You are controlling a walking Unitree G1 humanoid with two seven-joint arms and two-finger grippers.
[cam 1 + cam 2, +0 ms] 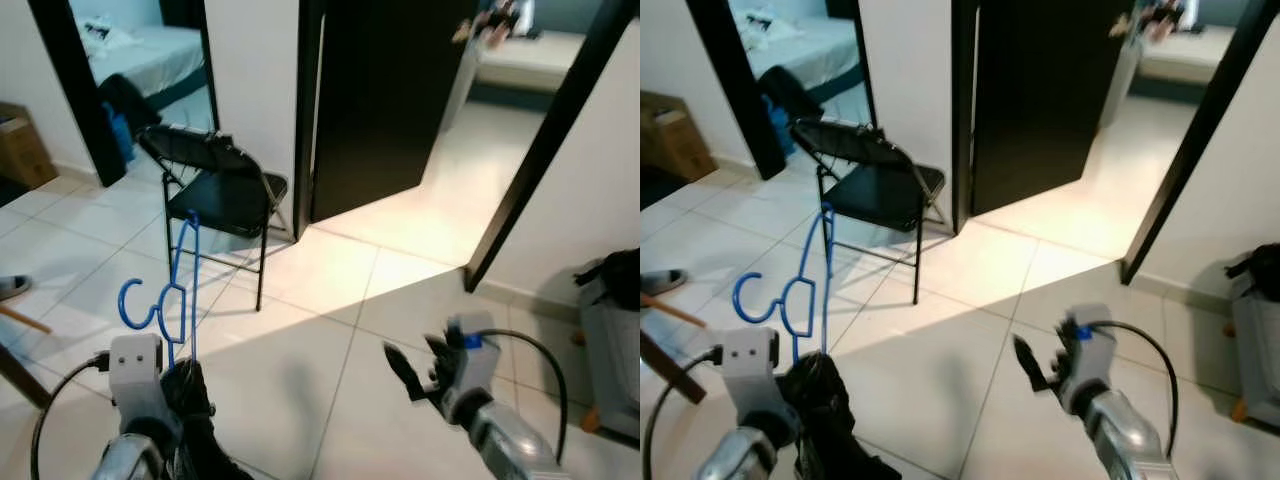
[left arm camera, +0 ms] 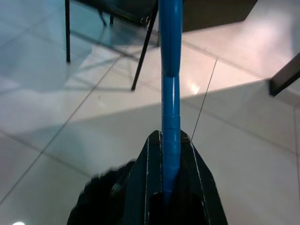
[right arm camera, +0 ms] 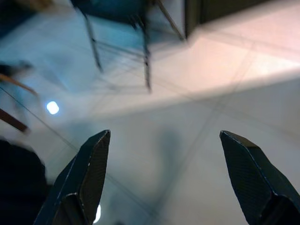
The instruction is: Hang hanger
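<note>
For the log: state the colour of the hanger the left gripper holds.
Blue; the hanger shows best in the left eye view.

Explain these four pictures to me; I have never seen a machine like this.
This is a walking humanoid robot in a home. The two wide pictures come from cameras on its head, looking down at a pale tiled floor. The two close pictures come from cameras on its wrists. The left tool is shut on a blue plastic clothes hanger, held upright. The right tool is open and holds nothing. Ahead stands a black folding metal chair beside a dark open door.
</note>
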